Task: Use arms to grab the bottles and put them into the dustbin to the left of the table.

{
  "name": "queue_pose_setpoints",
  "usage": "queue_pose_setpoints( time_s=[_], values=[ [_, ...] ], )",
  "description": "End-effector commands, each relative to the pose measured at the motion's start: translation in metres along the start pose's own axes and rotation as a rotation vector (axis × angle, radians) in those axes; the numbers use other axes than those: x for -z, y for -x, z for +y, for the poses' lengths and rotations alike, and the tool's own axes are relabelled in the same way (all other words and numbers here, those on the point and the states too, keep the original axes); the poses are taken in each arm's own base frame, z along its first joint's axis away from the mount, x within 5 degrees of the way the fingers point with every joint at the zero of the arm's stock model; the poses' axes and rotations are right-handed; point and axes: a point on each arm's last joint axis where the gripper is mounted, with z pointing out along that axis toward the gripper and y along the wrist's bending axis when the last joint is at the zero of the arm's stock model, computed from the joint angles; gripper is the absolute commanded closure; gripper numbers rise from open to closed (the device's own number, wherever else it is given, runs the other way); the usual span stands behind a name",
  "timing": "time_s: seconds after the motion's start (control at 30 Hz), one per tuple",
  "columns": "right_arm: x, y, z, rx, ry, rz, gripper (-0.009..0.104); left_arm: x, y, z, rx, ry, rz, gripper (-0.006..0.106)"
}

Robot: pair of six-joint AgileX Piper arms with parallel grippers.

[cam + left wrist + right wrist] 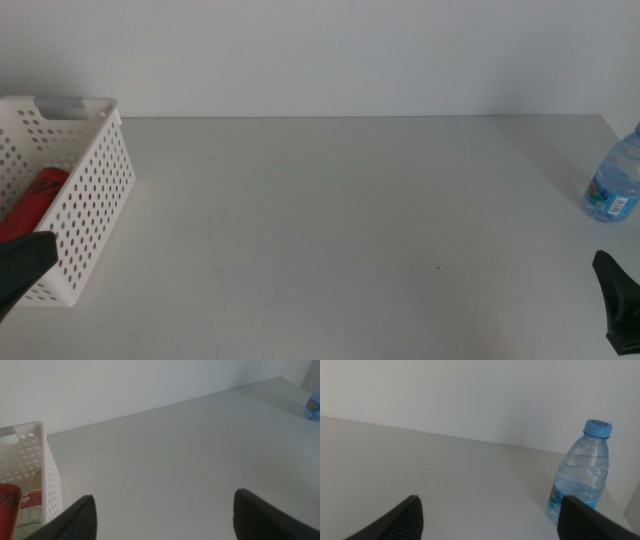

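A white perforated dustbin (100,170) stands at the table's left end. Inside it lie a red soda can (35,203) and, seen in the left wrist view, a yellow tea bottle (31,510) beside the red can (9,505). A clear water bottle (615,185) with a blue cap stands upright at the far right edge of the table; the right wrist view shows the water bottle (582,472) ahead of the jaws. My left gripper (165,517) is open by the dustbin's near corner, holding nothing. My right gripper (490,520) is open, short of the water bottle.
The light-grey table (340,220) stretches between the dustbin and the water bottle, with a white wall behind it. The table's right edge lies just beyond the water bottle.
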Motion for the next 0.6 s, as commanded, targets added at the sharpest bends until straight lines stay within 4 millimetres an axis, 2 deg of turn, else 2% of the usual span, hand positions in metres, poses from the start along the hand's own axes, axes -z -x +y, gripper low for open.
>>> queue_pose_setpoints(
  time_s=[0.0, 0.27, 0.4, 0.57],
  values=[
    [-0.010, 0.012, -0.001, 0.004, -0.006, -0.112, 0.022, 0.002, 0.013, -0.001, 0.010, -0.010, -0.090, 0.007],
    [-0.028, 0.000, -0.003, -0.013, -0.028, -0.123, 0.022, 0.002, 0.013, -0.001, 0.009, -0.010, -0.090, 0.007],
    [-0.041, -0.006, -0.018, -0.045, -0.184, -0.115, 0.022, 0.002, 0.013, -0.001, 0.008, -0.009, -0.090, 0.007],
    [-0.068, -0.012, -0.036, -0.021, -0.385, -0.070, 0.021, 0.002, 0.013, -0.001, 0.008, -0.008, -0.090, 0.007]
  ],
)
